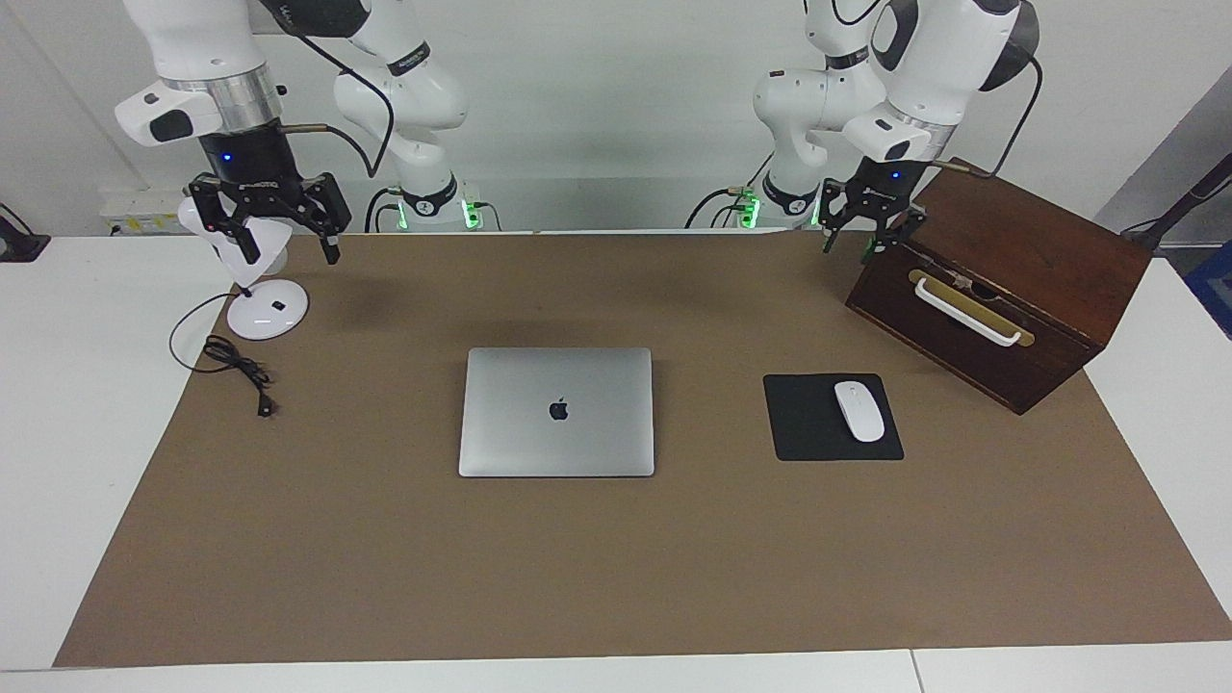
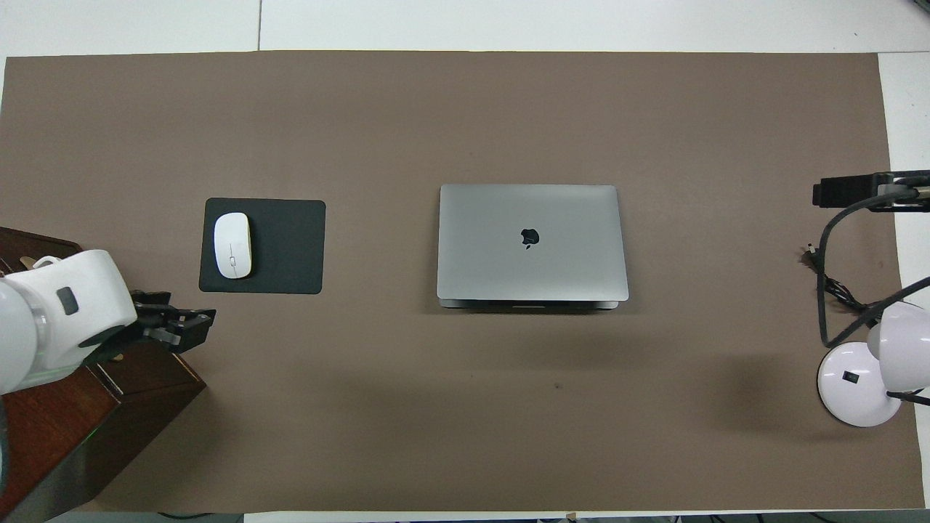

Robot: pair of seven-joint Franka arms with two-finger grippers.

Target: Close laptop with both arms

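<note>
The silver-grey laptop [image 1: 556, 412] [image 2: 530, 243] lies flat on the brown mat with its lid down and the dark logo facing up. Nothing touches it. My left gripper [image 1: 847, 250] [image 2: 182, 327] hangs in the air over the corner of the wooden box, fingertips apart and empty. My right gripper [image 1: 287, 255] is raised over the lamp at the right arm's end of the table, open wide and empty. Both grippers are well away from the laptop.
A dark wooden box [image 1: 1001, 279] with a white handle stands at the left arm's end. A black mousepad [image 1: 804, 428] carrying a white mouse [image 1: 859, 411] lies beside the laptop. A white lamp [image 1: 268, 313] and its black cable [image 1: 236, 371] sit at the right arm's end.
</note>
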